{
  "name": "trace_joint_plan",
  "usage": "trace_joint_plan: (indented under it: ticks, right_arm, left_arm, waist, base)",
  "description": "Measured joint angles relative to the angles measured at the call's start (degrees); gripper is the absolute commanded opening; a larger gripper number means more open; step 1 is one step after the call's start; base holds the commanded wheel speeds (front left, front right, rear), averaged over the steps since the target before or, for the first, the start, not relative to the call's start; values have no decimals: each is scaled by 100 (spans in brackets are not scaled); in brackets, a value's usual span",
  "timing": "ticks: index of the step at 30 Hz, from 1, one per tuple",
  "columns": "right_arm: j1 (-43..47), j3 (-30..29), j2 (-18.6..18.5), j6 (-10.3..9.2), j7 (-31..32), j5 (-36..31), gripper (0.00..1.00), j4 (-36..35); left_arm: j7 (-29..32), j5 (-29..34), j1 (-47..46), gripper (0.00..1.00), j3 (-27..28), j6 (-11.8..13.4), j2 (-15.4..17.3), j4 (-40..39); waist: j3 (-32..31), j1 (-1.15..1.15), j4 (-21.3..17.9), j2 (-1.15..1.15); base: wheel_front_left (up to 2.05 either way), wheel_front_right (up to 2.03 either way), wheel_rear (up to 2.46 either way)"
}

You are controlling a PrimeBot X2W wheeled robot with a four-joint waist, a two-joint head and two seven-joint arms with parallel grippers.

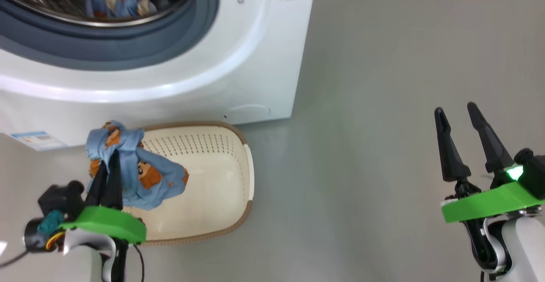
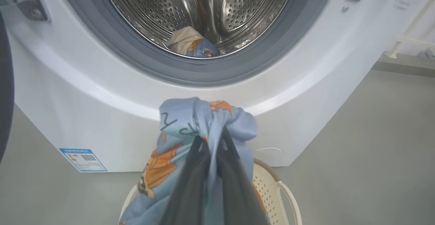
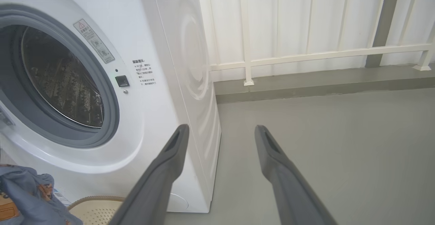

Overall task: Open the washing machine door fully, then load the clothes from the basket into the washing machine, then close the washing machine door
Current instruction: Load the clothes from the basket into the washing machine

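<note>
My left gripper [image 1: 108, 162] is shut on a light-blue garment [image 1: 140, 167] with orange cartoon animals, held above the left end of the cream basket [image 1: 238, 135]. In the left wrist view the clothes [image 2: 190, 116] bunch around my left gripper [image 2: 211, 136], just below the washing machine [image 2: 102, 92] opening. Another printed garment [image 2: 192, 43] lies in the steel drum. The washing machine door [image 2: 4, 82] shows as a dark rim at the far left, swung open. My right gripper [image 1: 455, 108] stands open and empty over bare floor to the right.
The basket sits on the grey floor against the washer's front, beside its blue label [image 2: 83, 159]. A white railing [image 3: 306, 53] and a raised kerb run behind the washing machine [image 3: 153, 99]. The right gripper [image 3: 221, 128] faces the machine's right front corner.
</note>
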Motion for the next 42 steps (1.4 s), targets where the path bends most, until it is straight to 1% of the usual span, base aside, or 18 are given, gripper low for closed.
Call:
trace_joint_plan:
  ticks: [7, 12, 15, 23, 31, 35, 38, 42]
  right_arm:
    - [245, -75, -7, 0, 0, -8, 100, 23]
    - [433, -97, -27, 0, 0, -19, 100, 37]
    - [553, -143, -31, 0, 0, -22, 100, 41]
    - [670, -210, -33, 0, 0, -30, 100, 20]
    - [737, -219, -32, 0, 0, -56, 100, -10]
    - [735, -223, -30, 0, 0, -56, 100, -48]
    - [719, -224, -24, 0, 0, -56, 100, -66]
    - [633, -223, 2, 0, 1, -56, 100, -90]
  left_arm:
    - [0, 215, 583, 0, 63, -3, -73, -764]
    - [0, 260, 968, 0, 108, -4, -113, -1273]
    - [0, 260, 1235, 0, 116, -54, -143, -1524]
    - [0, 261, 1723, 0, 113, -54, -181, -2057]
    - [0, 253, 1749, 0, 120, -53, -237, -2224]
    - [0, 249, 1695, 0, 121, -52, -258, -2230]
    - [0, 219, 1499, 0, 133, -43, -258, -2230]
    - [-1, 215, 1020, 0, 180, 7, -238, -2228]
  waist:
    - [-403, 1, 114, 0]
    - [-642, 1, 195, 0]
    - [-774, 1, 237, 0]
    - [-948, 1, 323, 0]
    - [-868, 1, 315, 0]
    - [-718, 1, 298, 0]
    - [-591, 1, 284, 0]
    - [-382, 2, 256, 0]
  base:
    - [0, 0, 0]
    - [0, 0, 0]
    - [0, 0, 0]
    - [0, 0, 0]
    - [0, 0, 0]
    - [0, 0, 0]
    - [0, 0, 0]
    - [0, 0, 0]
